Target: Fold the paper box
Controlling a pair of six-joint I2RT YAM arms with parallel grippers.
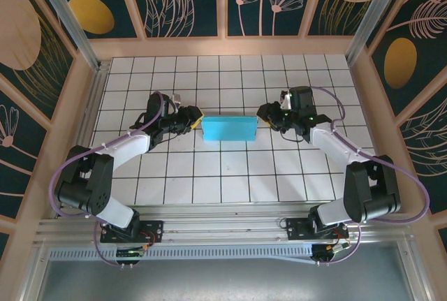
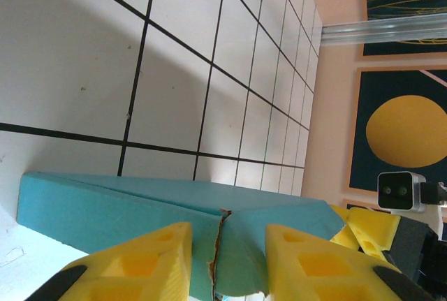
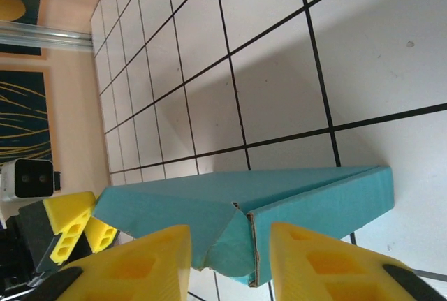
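Note:
The paper box (image 1: 229,128) lies on the tiled table as a turquoise block about two tiles wide. My left gripper (image 1: 196,121) is at its left end and my right gripper (image 1: 263,116) at its right end. In the left wrist view the box (image 2: 140,203) shows a torn seam and a rounded end flap between the open yellow fingers (image 2: 143,262); the left gripper (image 2: 228,266) is not clamped on it. In the right wrist view the box (image 3: 209,210) has an end flap tucked beside a side wall, between the spread fingers (image 3: 328,262) of the open right gripper (image 3: 230,265).
The white tiled table (image 1: 223,175) is fenced by wooden walls and aluminium posts (image 1: 66,15). Across the box, the right gripper's yellow fingers (image 2: 363,228) and camera (image 2: 396,191) appear in the left wrist view. The left gripper's fingers (image 3: 70,228) appear in the right wrist view.

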